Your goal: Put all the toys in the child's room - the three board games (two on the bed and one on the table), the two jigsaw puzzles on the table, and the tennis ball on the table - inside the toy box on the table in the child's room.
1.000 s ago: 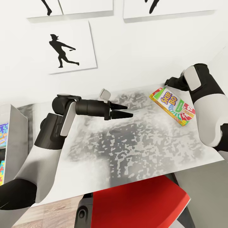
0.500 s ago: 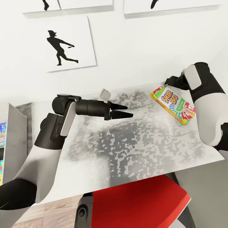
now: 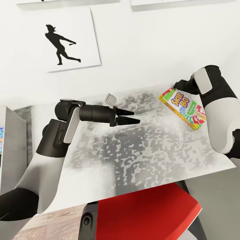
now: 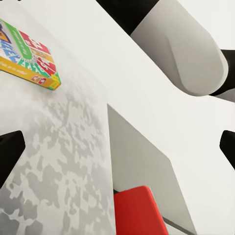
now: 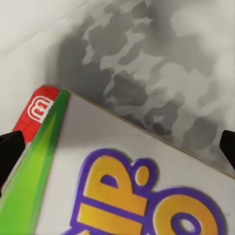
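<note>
Mottled grey table (image 3: pixel 140 150) under a white wall. Reaching for the Skip-Bo board game (image 3: pixel 182 108) at its far right; right gripper (image 5: pixel 117 147) spread wide above the box, holding nothing. Left gripper (image 3: pixel 128 118) idle, wide open, empty. Next: lower, pinch the box's edges.

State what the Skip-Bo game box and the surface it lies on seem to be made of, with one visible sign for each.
Skip-Bo box: probably printed cardboard with a slightly glossy finish, judging by its sharp flat edges and bright printed lettering. Mottled surface: grey and white blotches on a flat top with a straight, thin edge suggest a hard material, though the render leaves this open.
</note>
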### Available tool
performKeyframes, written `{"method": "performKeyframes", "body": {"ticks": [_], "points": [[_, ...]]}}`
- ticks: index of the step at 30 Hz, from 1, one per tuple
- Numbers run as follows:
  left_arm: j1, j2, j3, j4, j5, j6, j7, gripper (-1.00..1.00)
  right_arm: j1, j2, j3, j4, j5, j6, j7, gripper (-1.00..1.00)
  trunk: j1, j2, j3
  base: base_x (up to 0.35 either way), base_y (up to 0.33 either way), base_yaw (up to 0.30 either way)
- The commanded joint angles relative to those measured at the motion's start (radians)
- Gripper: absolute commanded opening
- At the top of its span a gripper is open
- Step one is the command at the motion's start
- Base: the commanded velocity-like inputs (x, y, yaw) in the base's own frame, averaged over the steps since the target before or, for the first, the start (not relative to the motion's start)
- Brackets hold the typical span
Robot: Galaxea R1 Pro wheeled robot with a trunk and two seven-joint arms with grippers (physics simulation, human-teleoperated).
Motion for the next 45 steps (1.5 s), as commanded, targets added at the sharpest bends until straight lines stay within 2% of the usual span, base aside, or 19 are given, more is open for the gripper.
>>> {"method": "performKeyframes", "body": {"ticks": [1,11,30,36,45], "points": [[-0.001,0.000,0.000,0.000,0.001,0.005,-0.002,1.00,-0.001,0.000,0.000,-0.001,-0.010,0.002,-0.009,1.00,0.000,-0.002,-0.003,0.000,0.000,0.000],[-0.001,0.000,0.000,0.000,0.001,0.005,-0.003,1.00,-0.001,0.000,0.000,-0.001,-0.010,0.002,-0.008,1.00,0.000,-0.002,-0.015,0.000,0.000,0.000],[-0.001,0.000,0.000,0.000,0.001,0.005,-0.002,1.00,-0.002,0.000,0.000,-0.001,-0.010,-0.002,-0.011,1.00,0.000,-0.002,-0.017,0.000,0.000,0.000],[-0.001,-0.001,0.000,0.000,0.001,0.005,-0.002,1.00,-0.033,0.001,-0.002,-0.001,-0.012,0.000,-0.012,1.00,0.000,-0.002,-0.017,0.000,0.000,0.000],[-0.001,-0.002,0.000,0.000,0.001,0.005,-0.002,1.00,-0.049,0.003,-0.003,0.000,-0.012,0.000,-0.013,1.00,0.000,-0.002,-0.017,0.000,0.000,0.000]]}}
